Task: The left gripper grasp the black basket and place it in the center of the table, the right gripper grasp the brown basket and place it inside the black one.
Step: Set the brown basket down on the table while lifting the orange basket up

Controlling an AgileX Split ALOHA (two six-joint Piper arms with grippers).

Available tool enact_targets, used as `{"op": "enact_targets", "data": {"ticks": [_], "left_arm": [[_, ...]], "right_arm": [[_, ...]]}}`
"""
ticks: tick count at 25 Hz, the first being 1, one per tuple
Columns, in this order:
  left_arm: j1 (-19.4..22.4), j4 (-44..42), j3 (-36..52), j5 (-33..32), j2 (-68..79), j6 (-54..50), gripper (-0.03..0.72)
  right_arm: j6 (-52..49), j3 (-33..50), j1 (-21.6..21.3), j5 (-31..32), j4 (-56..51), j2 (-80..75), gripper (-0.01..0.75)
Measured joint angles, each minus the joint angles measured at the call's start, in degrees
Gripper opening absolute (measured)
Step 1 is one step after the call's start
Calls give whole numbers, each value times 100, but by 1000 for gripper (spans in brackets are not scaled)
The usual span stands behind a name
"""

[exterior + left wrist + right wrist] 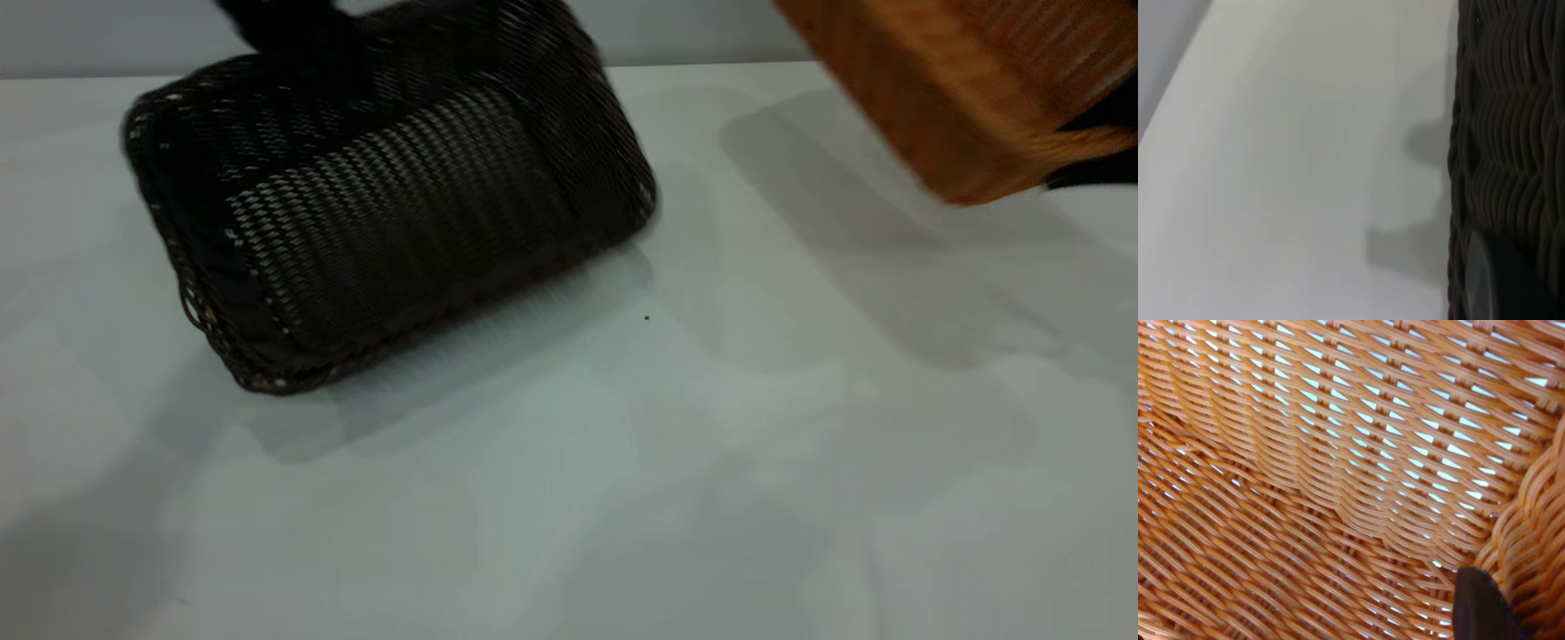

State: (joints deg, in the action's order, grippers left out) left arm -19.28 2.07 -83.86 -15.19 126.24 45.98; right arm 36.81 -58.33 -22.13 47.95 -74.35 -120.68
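Pale grey-white table [622, 462], smooth, with one tiny dark speck [646, 317] and a grey wall [693, 31] behind it. My left gripper [284, 31] holds the black basket [382, 213] by its far rim, tilted, low edge above the table. To its right, well apart, my right gripper [1098, 147] grips the brown basket [960, 89] aloft.

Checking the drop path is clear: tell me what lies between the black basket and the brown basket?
Only bare table separates the black basket from the brown basket, seen in the exterior view.
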Motion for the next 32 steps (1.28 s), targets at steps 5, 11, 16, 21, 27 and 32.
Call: {"op": "enact_targets", "data": {"ticks": [5, 11, 16, 21, 27, 32], "left_arm": [[-666, 17, -17, 12, 56, 864, 83], [-1341, 35, -65, 231, 244, 1370, 83], [-1627, 66, -81, 383, 439, 1387, 83], [-1653, 100, -83, 407, 486, 1382, 109], [-1672, 76, -51, 395, 603, 1239, 349], [-1623, 69, -51, 646, 577, 556, 538]], "right_arm": [[-224, -461, -270, 161, 758, 19, 141], [-224, -779, -276, 294, 898, 19, 141], [-282, -871, -276, 379, 905, 19, 141], [-315, -871, -276, 395, 925, 19, 141], [-361, -871, -276, 444, 982, 19, 139], [-391, -871, -276, 510, 1052, 19, 139]]}}
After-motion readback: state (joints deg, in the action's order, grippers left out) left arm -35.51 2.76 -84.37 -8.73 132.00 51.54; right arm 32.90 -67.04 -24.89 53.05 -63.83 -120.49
